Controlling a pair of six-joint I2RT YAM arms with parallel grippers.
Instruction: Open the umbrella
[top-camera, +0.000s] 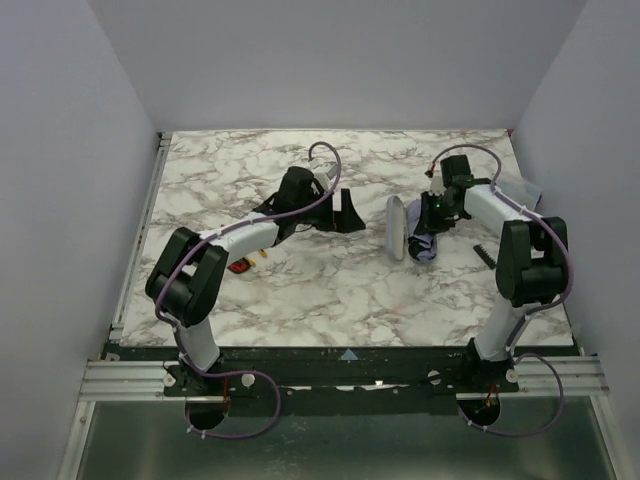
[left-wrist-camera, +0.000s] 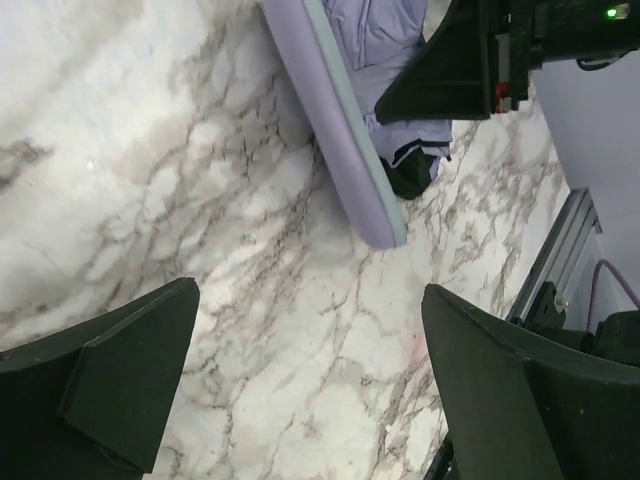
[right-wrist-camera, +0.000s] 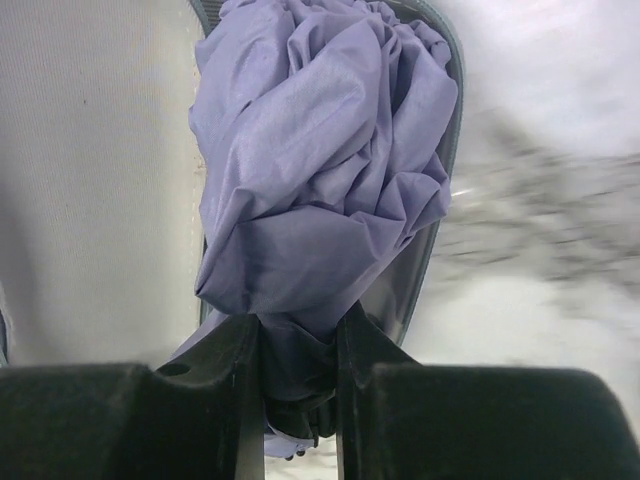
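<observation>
The umbrella (top-camera: 423, 246) is a bunched bundle of lavender fabric on the marble table at centre right. It fills the right wrist view (right-wrist-camera: 320, 170) and shows in the left wrist view (left-wrist-camera: 400, 135). Its shaft and handle are hidden. My right gripper (top-camera: 428, 222) is shut on the bundle's dark lower end (right-wrist-camera: 298, 322). A stiff oblong lavender piece with a grey-green rim (top-camera: 397, 228) stands on edge against the bundle (left-wrist-camera: 335, 130). I cannot tell if it belongs to the umbrella. My left gripper (top-camera: 348, 213) is open and empty over bare marble (left-wrist-camera: 310, 295), left of that piece.
A clear plastic item (top-camera: 522, 190) lies behind the right arm near the right wall. A small black toothed strip (top-camera: 485, 255) lies by the right arm. A small red object (top-camera: 240, 266) lies under the left forearm. Walls close in three sides of the table.
</observation>
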